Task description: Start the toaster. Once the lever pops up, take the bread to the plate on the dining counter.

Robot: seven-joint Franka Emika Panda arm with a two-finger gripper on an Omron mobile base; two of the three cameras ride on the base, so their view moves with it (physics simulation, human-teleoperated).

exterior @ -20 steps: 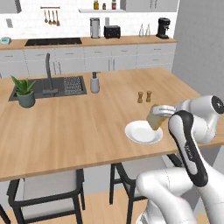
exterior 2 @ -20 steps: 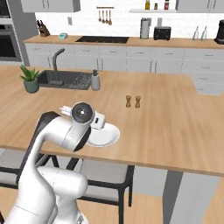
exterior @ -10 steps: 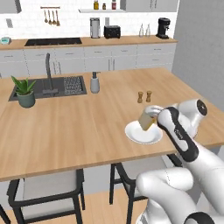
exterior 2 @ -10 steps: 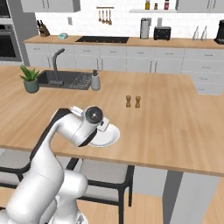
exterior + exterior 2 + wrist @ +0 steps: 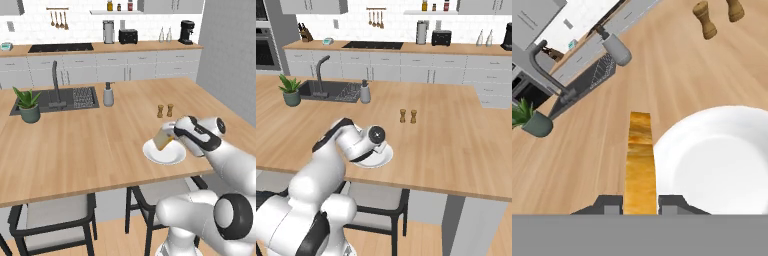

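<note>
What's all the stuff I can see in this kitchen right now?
bread: one, golden-brown, held over the plate's edge
plate: one, white, on the dining counter
pepper mills: two, brown, behind the plate
soap bottle: one, grey, beside the sink
plant: one, green, left of the sink
toaster: one, black, back counter
coffee machine: one, black, back counter
chairs: two, dark, under the dining counter
gripper: one, shut on the bread

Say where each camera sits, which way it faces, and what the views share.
Left base view: behind the arm's left, facing across the dining counter; arm lower right, gripper holding the bread above the plate.
Right base view: behind the arm's right, same counter; arm lower left, covering part of the plate.
Hand view: on the hand, looking along the bread; fingertips at the bottom.
All share plate, sink and shakers.
</note>
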